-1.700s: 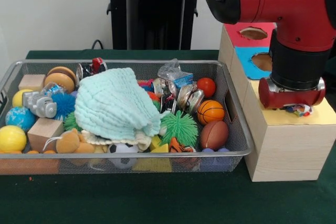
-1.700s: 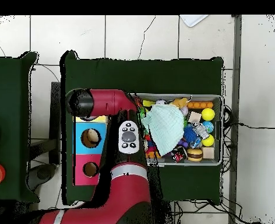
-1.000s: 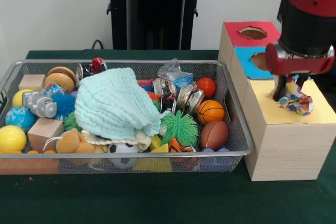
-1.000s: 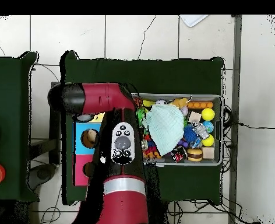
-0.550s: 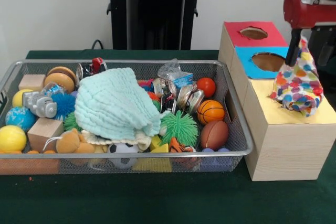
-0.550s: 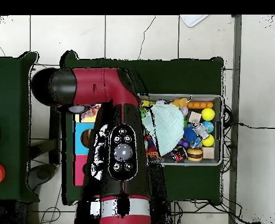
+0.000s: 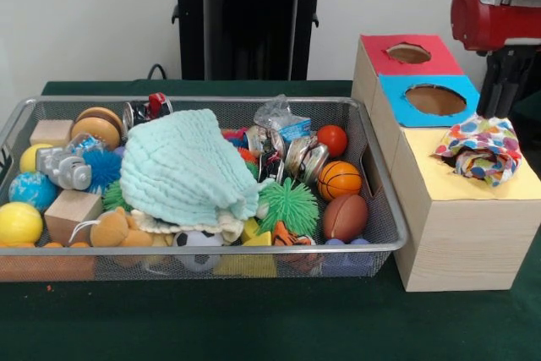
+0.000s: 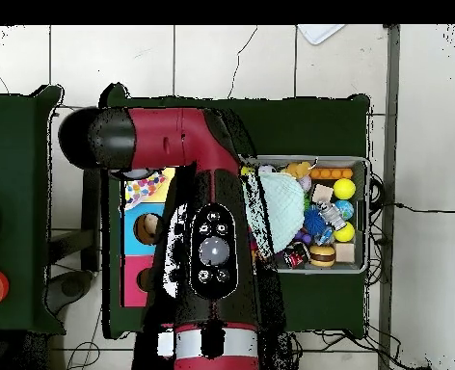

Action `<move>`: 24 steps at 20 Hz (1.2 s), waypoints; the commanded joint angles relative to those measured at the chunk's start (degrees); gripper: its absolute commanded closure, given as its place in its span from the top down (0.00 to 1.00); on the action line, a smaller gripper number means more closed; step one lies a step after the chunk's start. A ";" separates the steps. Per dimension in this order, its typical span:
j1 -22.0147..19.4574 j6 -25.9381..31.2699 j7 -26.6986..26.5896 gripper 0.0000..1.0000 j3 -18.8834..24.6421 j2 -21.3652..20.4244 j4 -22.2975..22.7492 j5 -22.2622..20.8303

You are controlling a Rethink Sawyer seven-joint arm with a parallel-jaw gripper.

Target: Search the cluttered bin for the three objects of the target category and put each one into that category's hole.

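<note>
A spotted white fabric piece (image 7: 482,148) lies crumpled on the yellow top (image 7: 439,179) of the pale wooden box, right of the bin. It covers the hole, which is hidden. It also shows in the overhead view (image 8: 147,185). My gripper (image 7: 510,112) hangs closed just above and behind the fabric, holding its back upper edge. The silver wire-mesh bin (image 7: 372,234) is full of toys. No other spotted fabric shows in it.
A plain mint cloth (image 7: 182,166) lies heaped over the bin's middle, with a cream cloth edge (image 7: 190,224) under it. Balls, wooden blocks and a green spiky ball (image 7: 289,205) lie around. The blue-topped hole (image 7: 429,100) and the red-topped hole (image 7: 408,53) stand behind the yellow top.
My gripper kept hold of the spotted fabric and rose up and to the right. The fabric, held at the yellow top before, now lies spread on it, still held at its back upper edge.
</note>
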 commanded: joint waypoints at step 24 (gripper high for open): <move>-0.63 7.71 3.36 1.00 2.22 0.28 2.99 -1.44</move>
